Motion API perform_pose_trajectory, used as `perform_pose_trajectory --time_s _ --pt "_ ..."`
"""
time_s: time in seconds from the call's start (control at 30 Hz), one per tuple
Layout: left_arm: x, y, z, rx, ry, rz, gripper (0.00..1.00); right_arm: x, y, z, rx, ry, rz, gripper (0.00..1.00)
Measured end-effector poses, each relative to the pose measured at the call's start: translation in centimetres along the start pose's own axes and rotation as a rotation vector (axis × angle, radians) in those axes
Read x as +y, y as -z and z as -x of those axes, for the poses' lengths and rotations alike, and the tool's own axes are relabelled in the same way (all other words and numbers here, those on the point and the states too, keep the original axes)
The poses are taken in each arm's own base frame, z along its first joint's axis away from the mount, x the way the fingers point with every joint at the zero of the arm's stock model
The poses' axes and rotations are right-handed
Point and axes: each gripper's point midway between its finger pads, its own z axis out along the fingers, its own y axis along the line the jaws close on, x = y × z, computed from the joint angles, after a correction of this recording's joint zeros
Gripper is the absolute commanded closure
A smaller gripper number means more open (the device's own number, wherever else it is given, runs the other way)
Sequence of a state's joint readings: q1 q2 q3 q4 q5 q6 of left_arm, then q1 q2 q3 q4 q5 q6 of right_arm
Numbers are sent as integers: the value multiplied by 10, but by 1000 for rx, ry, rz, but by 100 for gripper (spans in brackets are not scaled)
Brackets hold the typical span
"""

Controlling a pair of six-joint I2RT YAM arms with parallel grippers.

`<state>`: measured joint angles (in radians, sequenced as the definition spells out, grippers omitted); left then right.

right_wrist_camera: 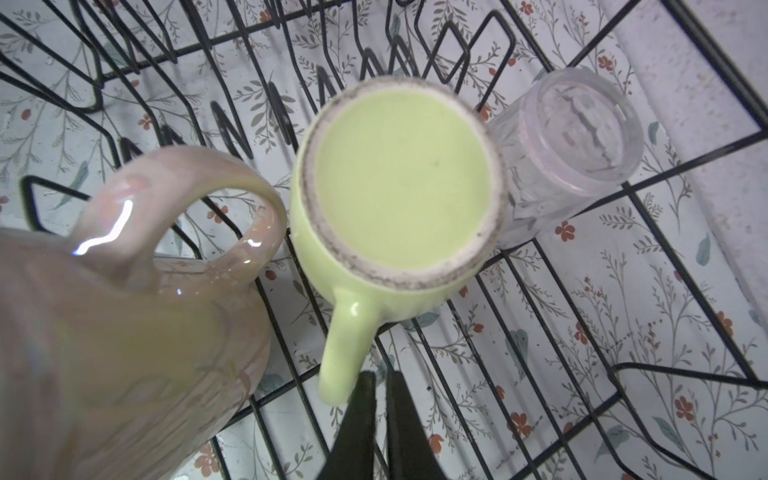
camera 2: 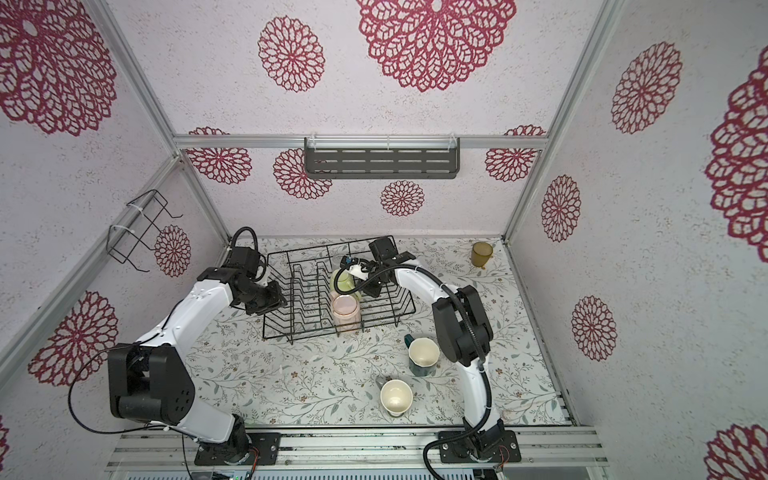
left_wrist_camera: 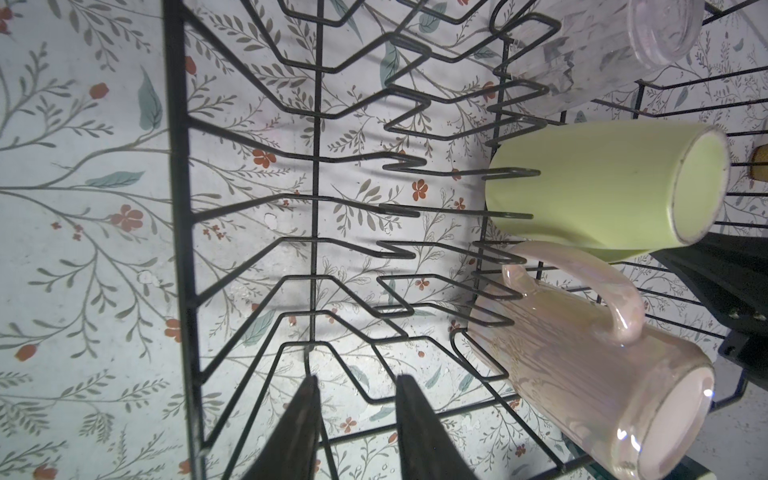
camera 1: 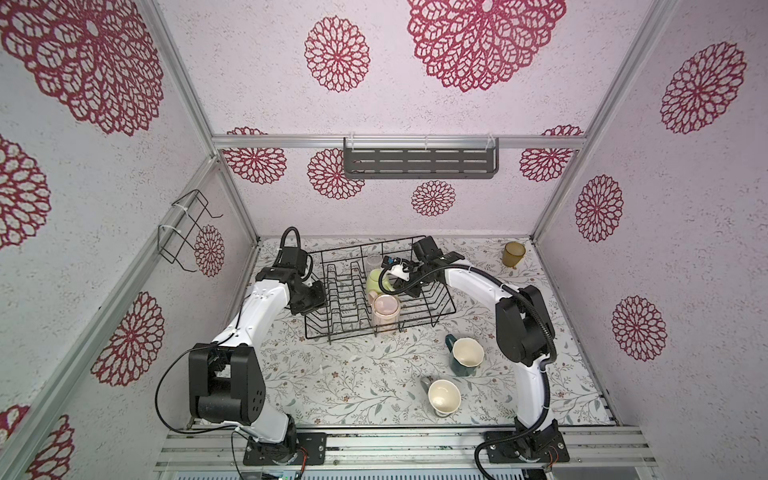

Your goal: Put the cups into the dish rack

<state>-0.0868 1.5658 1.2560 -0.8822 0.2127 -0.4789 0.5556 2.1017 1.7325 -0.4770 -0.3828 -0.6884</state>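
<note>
The black wire dish rack [camera 1: 340,291] [left_wrist_camera: 178,208] stands mid-table. Three cups stand upside down in it: a clear glass [camera 1: 372,261] [right_wrist_camera: 569,141], a yellow-green mug [camera 1: 376,280] [right_wrist_camera: 399,178] and a pale pink tumbler with a handle [camera 1: 385,311] [left_wrist_camera: 602,374]. My right gripper [right_wrist_camera: 380,376] [camera 1: 400,286] hangs shut over the rack floor, just beside the green mug's handle, holding nothing. My left gripper [left_wrist_camera: 357,378] [camera 1: 320,293] is open at the rack's left rim, its fingers free above the wires. A teal mug [camera 1: 465,355], a grey mug [camera 1: 444,397] and an amber tumbler [camera 1: 513,254] stand on the table.
A grey slotted shelf [camera 1: 419,162] hangs on the back wall and a small bent wire holder [camera 1: 187,232] on the left wall. The teal and grey mugs stand upright in front of the right arm's elbow. The amber tumbler is in the back right corner.
</note>
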Motion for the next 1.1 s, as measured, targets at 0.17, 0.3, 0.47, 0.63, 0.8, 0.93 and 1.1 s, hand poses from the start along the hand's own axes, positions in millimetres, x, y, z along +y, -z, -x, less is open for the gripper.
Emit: perform_pose_trajectory --time_s 0.17,0.3,0.47,0.63,0.8,0.93,1.1 --pt "0 0 -1 5 -1 2 66 7 -6 -14 29 -15 16 86" --pt "-3 2 -2 1 -8 -4 64 5 -6 -19 48 -34 -6 84" --pt "-18 19 -4 -40 -43 -39 63 0 18 -12 28 -61 -89 78" --pt "-42 43 -6 -106 -105 -101 62 -13 80 11 -76 -99 -293 60" --pt "-77 53 -26 -120 -224 -150 60 -19 154 9 -188 -158 -565 12" --pt "-114 54 -52 -104 -357 -213 58 -21 201 -10 -258 -287 -765 1" --pt "-146 59 -80 -94 -504 -256 56 -15 244 -51 -326 -636 -912 1"
